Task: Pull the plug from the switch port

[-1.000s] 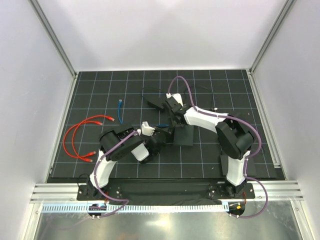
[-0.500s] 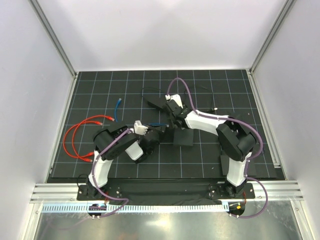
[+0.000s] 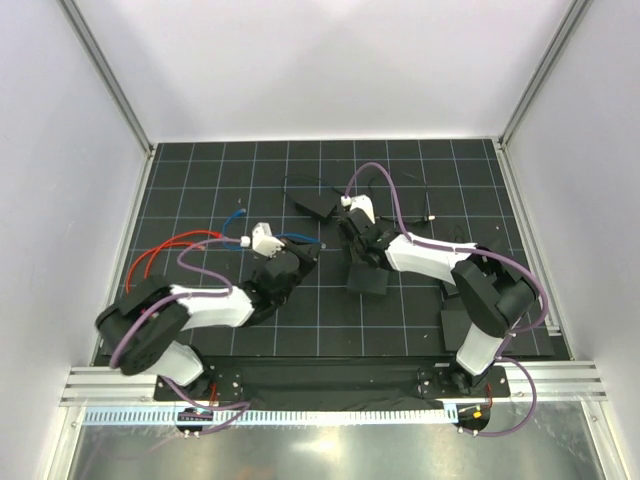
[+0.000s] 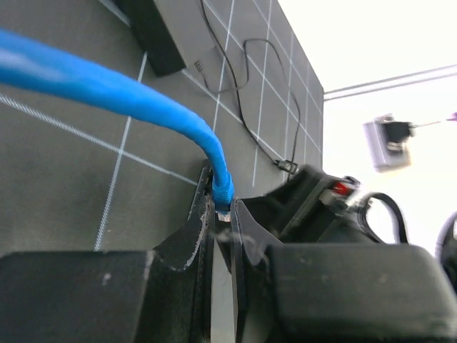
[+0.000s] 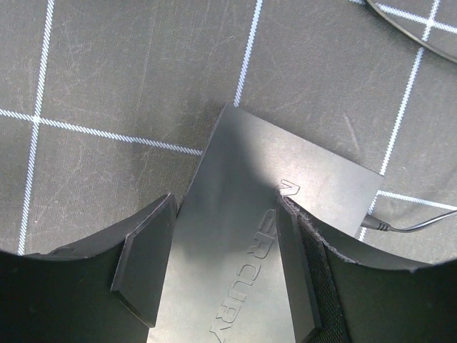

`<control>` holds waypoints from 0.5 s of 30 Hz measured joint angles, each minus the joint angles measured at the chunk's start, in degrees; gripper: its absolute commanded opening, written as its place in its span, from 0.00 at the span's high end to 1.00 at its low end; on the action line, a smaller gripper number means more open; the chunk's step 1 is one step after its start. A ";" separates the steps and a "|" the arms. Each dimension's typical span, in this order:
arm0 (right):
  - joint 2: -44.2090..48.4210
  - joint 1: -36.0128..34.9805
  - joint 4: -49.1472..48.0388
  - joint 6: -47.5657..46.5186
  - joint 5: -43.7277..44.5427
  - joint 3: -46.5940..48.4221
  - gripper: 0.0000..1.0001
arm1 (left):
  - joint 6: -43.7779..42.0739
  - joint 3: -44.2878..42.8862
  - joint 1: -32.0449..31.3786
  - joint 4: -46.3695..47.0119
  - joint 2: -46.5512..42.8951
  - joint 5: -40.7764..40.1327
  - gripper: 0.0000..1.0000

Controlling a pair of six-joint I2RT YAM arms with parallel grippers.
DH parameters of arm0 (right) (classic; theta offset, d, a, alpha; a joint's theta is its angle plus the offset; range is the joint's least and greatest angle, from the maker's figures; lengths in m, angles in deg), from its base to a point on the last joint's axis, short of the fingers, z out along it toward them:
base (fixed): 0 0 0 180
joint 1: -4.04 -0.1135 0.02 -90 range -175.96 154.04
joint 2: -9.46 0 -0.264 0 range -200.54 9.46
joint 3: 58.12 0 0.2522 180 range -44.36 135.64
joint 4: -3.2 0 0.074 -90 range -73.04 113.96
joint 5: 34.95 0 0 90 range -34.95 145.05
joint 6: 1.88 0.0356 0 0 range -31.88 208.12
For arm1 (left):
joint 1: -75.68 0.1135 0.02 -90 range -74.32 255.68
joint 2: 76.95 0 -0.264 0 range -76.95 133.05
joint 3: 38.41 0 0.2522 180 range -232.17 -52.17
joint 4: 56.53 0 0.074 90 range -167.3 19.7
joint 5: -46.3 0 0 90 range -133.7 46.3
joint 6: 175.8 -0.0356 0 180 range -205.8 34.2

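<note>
While my right gripper [image 5: 221, 268] is at switch [image 5: 243, 214], fingers [image 5: 146, 264] part open, one by its edge and the other over its top face, my left gripper [image 4: 220, 214] is pinched narrow on plug [image 4: 223, 194] at the end of blue cable [image 4: 107, 82]. Switch lies flat near the middle of mat [image 3: 200, 180], a bit toward the right edge.

Top view: the plug end is apart from switch, on its left, so I judge the plug is out of the port. The port row is hidden under my right arm, so I can't confirm.

Doing the pull well:
- Draw straight along the port axis, low and level, no twist.
- Grip the plug body, not the cable. Latch tab not visible.
- The right side has to press switch down so it doesn't drag along.
- Thin cord [image 5: 407, 227] leaves switch at its far right side; don't strain it.

Room:
- Open mat toward the left edge and near-left corner for a retreat.
- Red cable [image 3: 165, 250] lies by the left edge, and blue cable runs back that way.
- Brick [image 3: 318, 207] sits just behind the grippers, toward the far edge.
- Wall [image 3: 60, 200] stands right at the left edge, so a short pull is enough.
</note>
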 measured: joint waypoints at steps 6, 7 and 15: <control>0.00 0.00 -0.24 0.00 -0.85 -0.22 0.35 | -7.80 -2.64 5.77 -16.31 -10.25 4.92 1.00; -0.02 0.00 -0.26 0.00 -0.87 -0.24 0.35 | -9.14 -3.61 8.07 -19.02 -11.15 7.52 1.00; 0.11 0.04 -0.94 0.00 -1.07 -0.59 0.35 | -20.13 -11.65 27.71 -38.75 -14.80 23.91 1.00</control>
